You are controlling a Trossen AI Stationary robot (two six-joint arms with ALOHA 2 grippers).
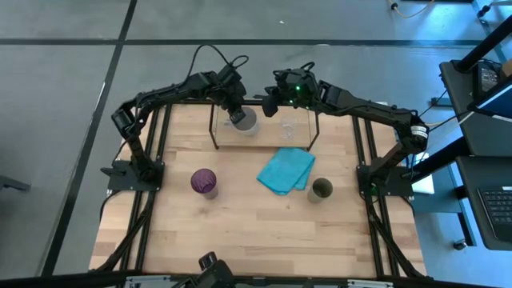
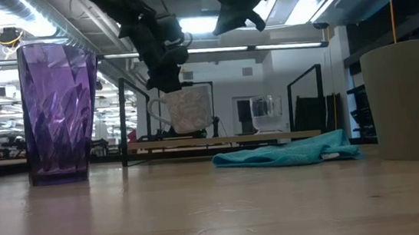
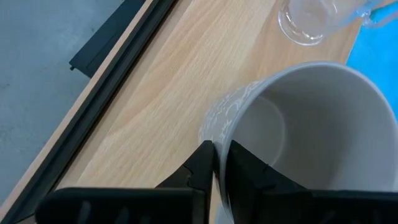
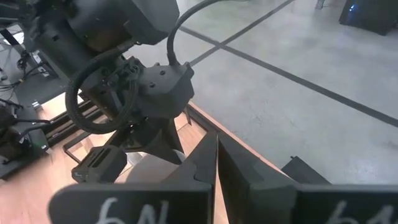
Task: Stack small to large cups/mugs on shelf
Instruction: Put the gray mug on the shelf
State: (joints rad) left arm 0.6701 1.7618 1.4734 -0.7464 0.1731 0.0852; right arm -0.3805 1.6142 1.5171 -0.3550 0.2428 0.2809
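A grey patterned mug is at the left of the shelf, a black wire rack over a wooden base, and my left gripper is shut on it. A small clear glass stands on the shelf's base to the right of the mug. My right gripper is shut on nothing and hovers high over the shelf's far edge. The purple tumbler and the olive-green cup stand upright on the table nearer the front. My left gripper holds the mug by its rim, on the side away from the clear glass. One finger is inside the mug and one is outside. The fingers slant down from above. The mug stays upright, its bottom seemingly just clear of the shelf's base.
A folded turquoise cloth lies on the table between the shelf and the olive-green cup. The shelf's thin uprights stand around the mug and the glass. Open wood lies in front of the tumbler and the cup.
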